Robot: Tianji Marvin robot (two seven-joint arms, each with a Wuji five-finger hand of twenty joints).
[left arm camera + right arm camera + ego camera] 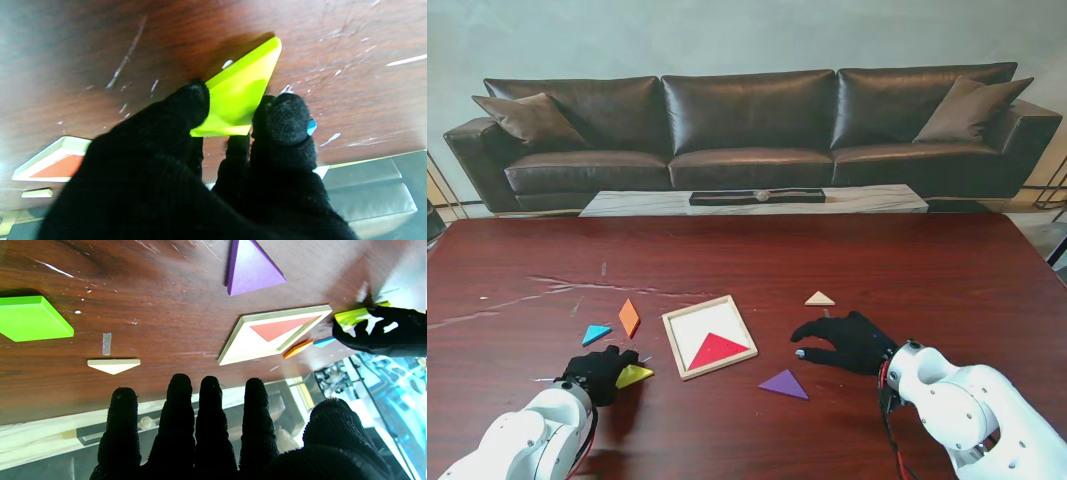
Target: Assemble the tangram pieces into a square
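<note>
A shallow square wooden tray (673,346) with a pale rim and white floor lies near the lower middle of the stand view on the dark red worktop (907,270). Inside it sits one piece only, a red triangle (717,349), flat in the tray's lower right part; the rest of the floor is bare white.

The other tangram pieces are loose outside the tray. An orange parallelogram (630,318) lies just left of the tray, with a small blue triangle (595,334) to its lower left. A cream triangle (819,298) sits to the tray's upper right, and a purple triangle (784,384) lies at the tray's lower right, apart from it. The right wrist view also shows a bright green flat piece (31,318) near its left edge; the stand view does not show this piece.

The left robot hand (599,372), in a black glove at the lower left of the stand view, pinches a yellow-green triangle (634,376) between two fingertips (195,100); in the left wrist view the piece is tilted, one edge near the worktop. The piece is glossy with bevelled edges.

The right robot hand (847,342), right of the tray in the stand view, holds nothing, its gloved fingers (178,400) extended and slightly apart, hovering between the cream and purple triangles.
</note>
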